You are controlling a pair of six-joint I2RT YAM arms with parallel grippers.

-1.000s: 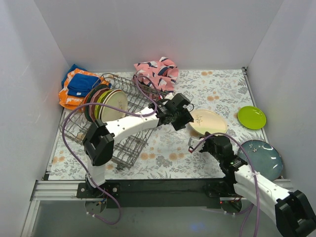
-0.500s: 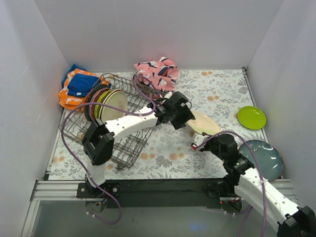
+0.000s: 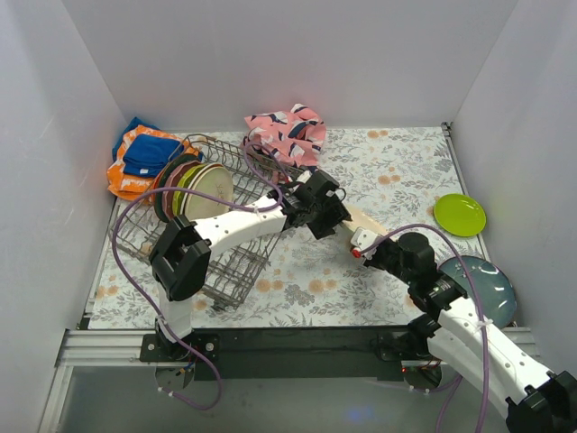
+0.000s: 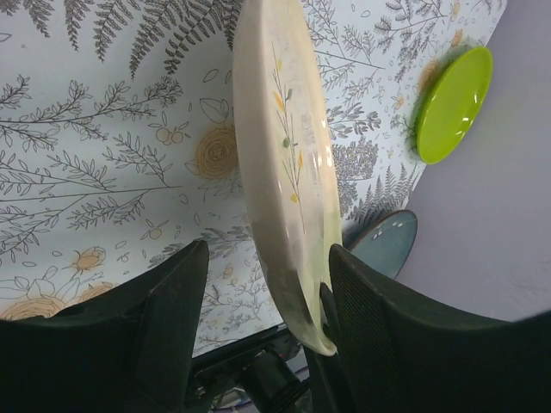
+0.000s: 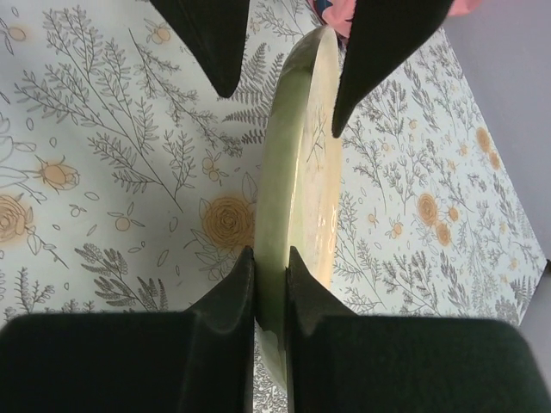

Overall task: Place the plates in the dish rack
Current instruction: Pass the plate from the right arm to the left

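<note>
Where the two arms meet above the flowered table cover (image 3: 397, 171), a cream plate (image 4: 288, 163) stands on edge, clear of the surface. It is glossy, with a thin sprig of leaves and small coloured dots on its face and a pale greenish rim. The right gripper (image 5: 269, 258) pinches the near rim between its dark fingers. The left gripper (image 4: 267, 275) has its fingers spread to either side of the plate; one stands clear of the back, and I cannot tell whether the other touches the face. The dish rack (image 3: 230, 262), grey wire with rows of tines, sits well apart at the left, with a row of plates (image 3: 194, 191) upright in it. A lime plate (image 3: 460, 215) and a blue-grey plate (image 3: 482, 289) lie flat at the right.
</note>
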